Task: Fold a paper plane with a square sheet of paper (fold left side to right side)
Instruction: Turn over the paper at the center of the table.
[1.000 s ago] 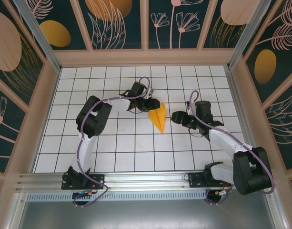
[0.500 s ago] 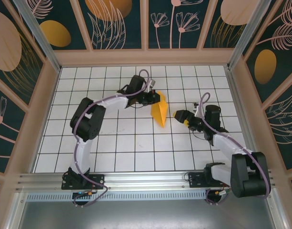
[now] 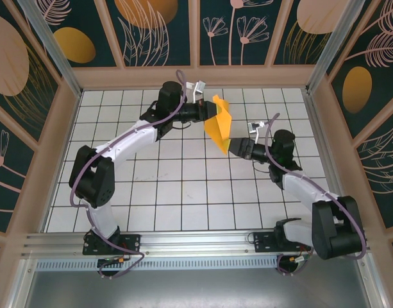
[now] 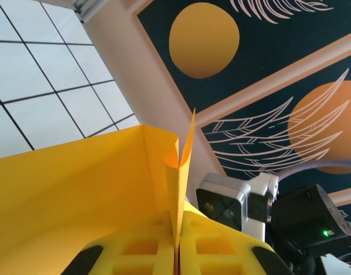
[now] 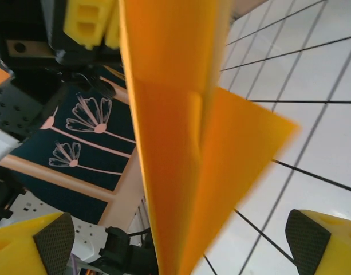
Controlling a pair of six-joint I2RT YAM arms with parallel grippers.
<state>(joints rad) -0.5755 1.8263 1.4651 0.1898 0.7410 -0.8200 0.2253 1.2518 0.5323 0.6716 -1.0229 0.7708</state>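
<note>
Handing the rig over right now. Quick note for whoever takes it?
Left gripper: shut on the paper plane at its centre fold, holding it up off the table.
Right gripper: open, jaws either side of the plane's near end, not gripping.
Done: the plane is folded into its dart shape.
Left: probably close the right gripper for a handover or last crease, then set the plane down.

The paper plane (image 5: 169, 160) is cropped top and bottom in the right wrist view.
</note>
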